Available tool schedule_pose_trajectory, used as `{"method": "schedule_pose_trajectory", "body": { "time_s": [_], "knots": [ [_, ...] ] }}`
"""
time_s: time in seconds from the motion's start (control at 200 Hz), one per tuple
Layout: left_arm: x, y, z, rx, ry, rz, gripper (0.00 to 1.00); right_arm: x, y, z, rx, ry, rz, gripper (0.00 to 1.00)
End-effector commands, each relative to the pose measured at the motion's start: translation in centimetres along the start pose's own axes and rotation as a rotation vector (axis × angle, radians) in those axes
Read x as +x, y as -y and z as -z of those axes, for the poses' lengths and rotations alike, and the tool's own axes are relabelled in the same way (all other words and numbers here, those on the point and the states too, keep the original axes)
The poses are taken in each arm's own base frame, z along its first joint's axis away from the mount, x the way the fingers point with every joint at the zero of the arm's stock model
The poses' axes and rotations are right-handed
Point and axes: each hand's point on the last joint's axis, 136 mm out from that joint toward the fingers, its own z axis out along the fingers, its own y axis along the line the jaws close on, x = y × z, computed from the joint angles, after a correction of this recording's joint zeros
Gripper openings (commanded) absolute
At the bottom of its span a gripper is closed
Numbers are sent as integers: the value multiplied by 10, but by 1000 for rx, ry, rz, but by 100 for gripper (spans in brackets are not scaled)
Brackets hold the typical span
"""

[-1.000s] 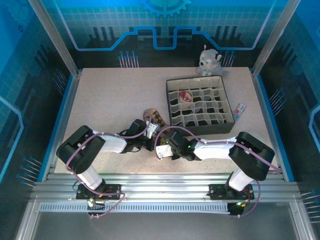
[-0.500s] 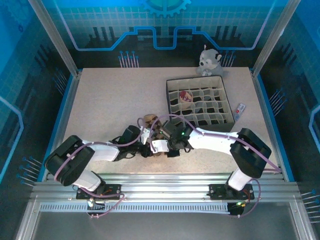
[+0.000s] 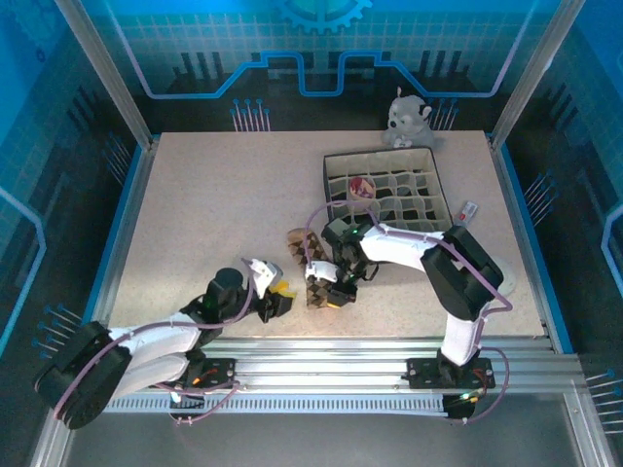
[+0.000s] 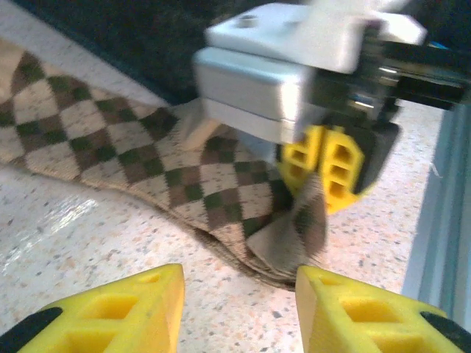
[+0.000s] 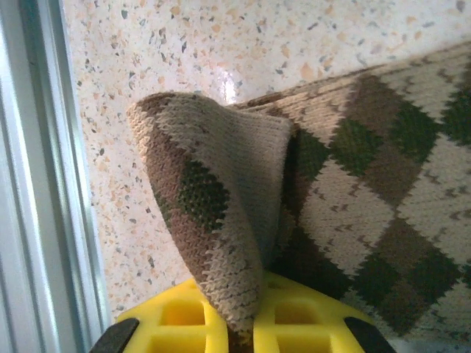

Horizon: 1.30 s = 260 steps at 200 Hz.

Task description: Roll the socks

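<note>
Overhead: the argyle sock (image 3: 300, 243) lies mid-desk (image 3: 214, 195), its near end pinched by the right tool (image 3: 331, 290). Left wrist: the left tool (image 4: 235, 309) gapes wide, empty. Right wrist: soft, limp knit, likely best gripped at the doubled end.

We lose the argyle sock (image 4: 147, 162) past the left edge of the left wrist view. There the right gripper (image 4: 324, 165) is blurred, and the bottom edge cuts the fingers of the left gripper (image 4: 239, 294). From above, we cannot tell what the reddish bundle (image 3: 361, 187) in the organizer (image 3: 327, 190) is, nor the small thing (image 3: 467, 211) just beside it.
</note>
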Motion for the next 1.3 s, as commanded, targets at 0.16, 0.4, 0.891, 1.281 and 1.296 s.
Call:
{"method": "schedule_pose_trajectory", "body": {
  "time_s": [0.16,0.4,0.891,1.281,1.296],
  "knots": [
    [-8,34,-14,131,-1,-230,44,-3,-9,7,-220,20,-185,0],
    [-11,34,-40,167,7,-229,46,-2,-9,2,-281,14,-249,0],
    [18,40,-76,225,-83,-138,11,-1,-5,4,-240,31,-282,3],
    [61,26,-64,123,-428,88,0,-30,0,70,75,321,-211,41],
    [63,25,-64,120,-435,96,0,-31,0,74,94,336,-207,41]
  ]
}}
